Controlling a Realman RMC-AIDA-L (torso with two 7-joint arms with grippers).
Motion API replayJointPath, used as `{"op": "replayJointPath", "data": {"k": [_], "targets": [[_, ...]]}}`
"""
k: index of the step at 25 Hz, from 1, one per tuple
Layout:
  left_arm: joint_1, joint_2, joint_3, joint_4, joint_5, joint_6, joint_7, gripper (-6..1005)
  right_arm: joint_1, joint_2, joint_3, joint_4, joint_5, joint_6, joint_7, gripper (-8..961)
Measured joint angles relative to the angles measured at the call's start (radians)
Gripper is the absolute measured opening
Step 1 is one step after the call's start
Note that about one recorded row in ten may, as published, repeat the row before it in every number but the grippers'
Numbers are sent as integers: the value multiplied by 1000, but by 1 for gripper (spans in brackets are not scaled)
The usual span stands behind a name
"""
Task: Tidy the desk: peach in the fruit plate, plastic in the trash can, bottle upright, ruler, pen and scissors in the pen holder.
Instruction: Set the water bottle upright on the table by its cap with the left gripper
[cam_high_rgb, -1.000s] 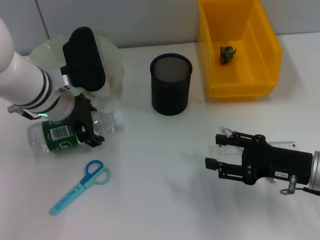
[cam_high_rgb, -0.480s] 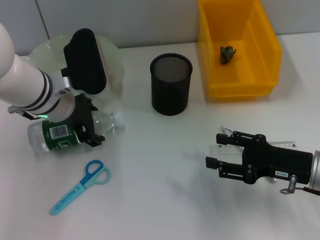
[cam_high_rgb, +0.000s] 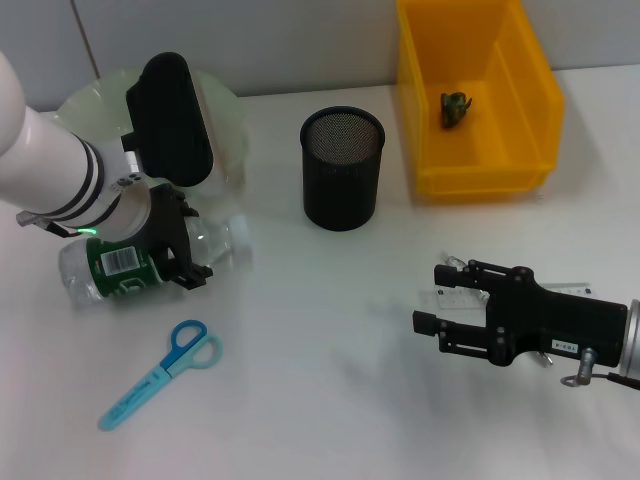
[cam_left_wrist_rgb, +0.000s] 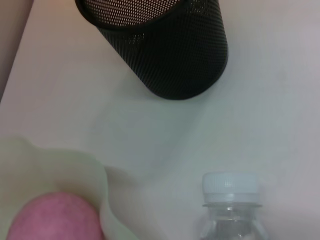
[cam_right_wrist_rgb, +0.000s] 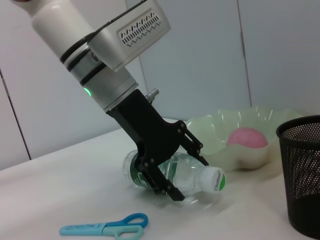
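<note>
One bottle (cam_high_rgb: 135, 265) lies on its side by the fruit plate (cam_high_rgb: 225, 125), left gripper (cam_high_rgb: 185, 250) clamped around its body. Peach (cam_right_wrist_rgb: 247, 137) sits in the plate. Scissors (cam_high_rgb: 160, 375) lie nearby. Right gripper (cam_high_rgb: 440, 300) hovers spread over what looks like the ruler (cam_high_rgb: 575, 290), partly hidden. Pen holder (cam_high_rgb: 342, 168) stands mid-desk.
</note>
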Motion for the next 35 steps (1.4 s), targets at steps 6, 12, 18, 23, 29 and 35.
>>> {"op": "replayJointPath", "data": {"k": [6,12,18,23,29,35], "targets": [[6,0,1,11,-23,5,-2,753,0,1,0,0,0,-1,2,702],[42,4,3,63,-90,9,8,753,3,1,0,0,0,-2,10,702],[80,7,1,108,-140,9,32,753,6,0,0,0,-1,-3,11,701],[105,7,-7,124,-182,2,64,753,9,1,0,0,-3,-4,12,701],[119,9,-23,125,-225,1,95,753,9,1,0,0,-4,-5,12,700],[134,9,-63,129,-275,0,123,753,11,0,0,0,-4,-7,12,699]]}}
